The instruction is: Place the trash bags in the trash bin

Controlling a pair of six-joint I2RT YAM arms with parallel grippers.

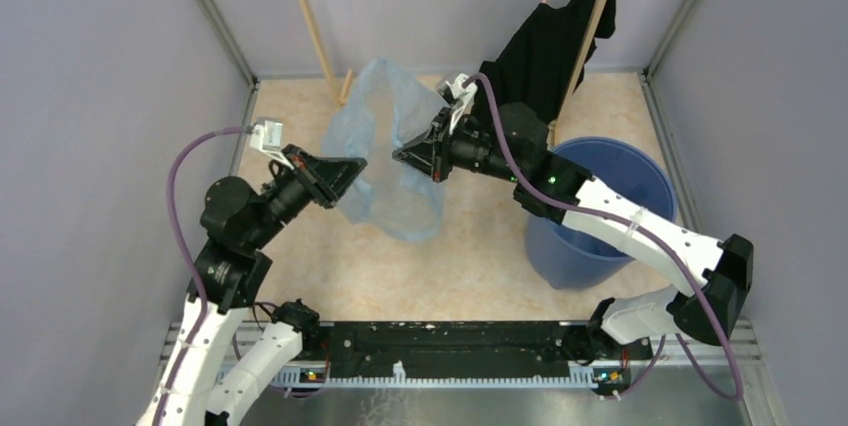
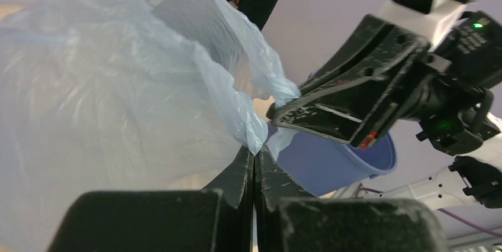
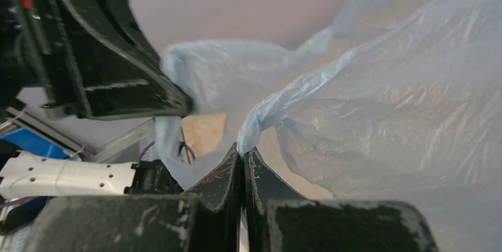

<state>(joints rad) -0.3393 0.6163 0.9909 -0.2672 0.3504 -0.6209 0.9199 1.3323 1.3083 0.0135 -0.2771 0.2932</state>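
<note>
The pale-blue translucent trash bag [image 1: 392, 151] hangs in the air between both grippers, above the floor left of the bin. My left gripper [image 1: 362, 167] is shut on the bag's left rim edge [image 2: 251, 136]. My right gripper [image 1: 398, 155] is shut on the opposite rim edge [image 3: 251, 128]. The two grippers face each other, a short gap apart. The bag's mouth is spread a little between them. The blue trash bin [image 1: 650, 181] stands at the right, under my right arm; it also shows in the left wrist view [image 2: 331, 163].
A black garment [image 1: 545, 41] hangs on a wooden rod [image 1: 592, 26] at the back right, above the bin. Another wooden rod [image 1: 312, 26] leans at the back left. Grey walls enclose the floor on three sides.
</note>
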